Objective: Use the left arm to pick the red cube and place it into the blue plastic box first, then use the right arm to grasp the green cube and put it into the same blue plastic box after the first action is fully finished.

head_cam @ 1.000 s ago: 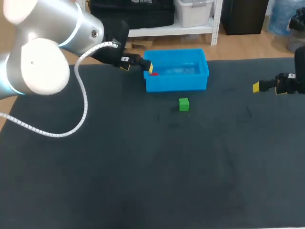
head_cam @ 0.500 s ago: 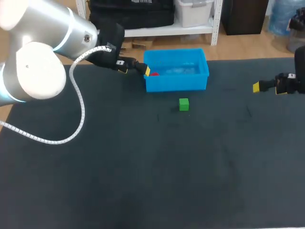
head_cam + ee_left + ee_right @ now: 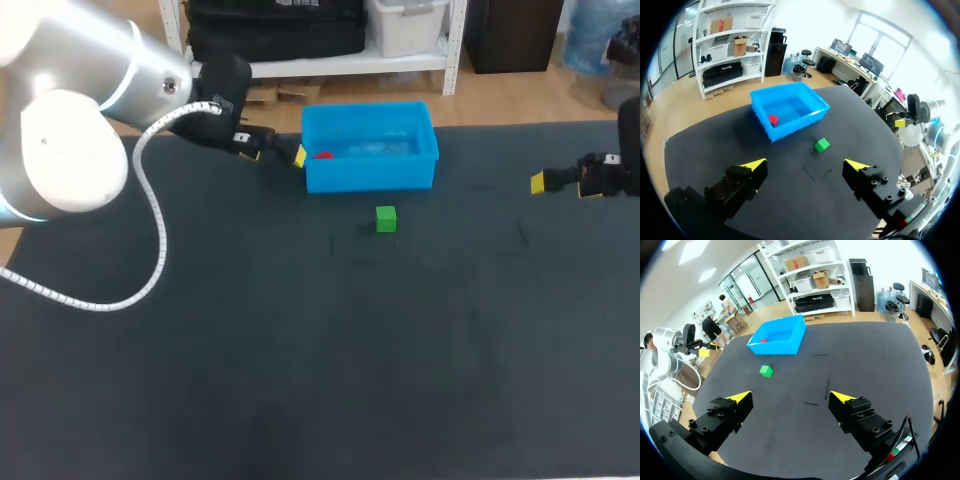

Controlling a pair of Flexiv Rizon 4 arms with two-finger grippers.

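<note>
The red cube (image 3: 322, 155) (image 3: 773, 120) (image 3: 763, 340) lies inside the blue plastic box (image 3: 420, 166) (image 3: 812, 112) (image 3: 791, 344), by its left wall. On the black table in front of the box sits the green cube (image 3: 386, 219) (image 3: 822, 145) (image 3: 766, 371). My left gripper (image 3: 272, 148) (image 3: 805, 165) hangs open and empty just left of the box's left wall. My right gripper (image 3: 556, 183) (image 3: 790, 397) stands open and empty over the table's far right, well away from the green cube.
The black table (image 3: 320, 350) stretches wide in front of the box and the cubes. My left arm's white cable (image 3: 150, 250) loops over the table's left part.
My left gripper has drawn back to the left, from over the box's left wall to beside it. The red cube now shows uncovered in the box. The right arm has kept still.
</note>
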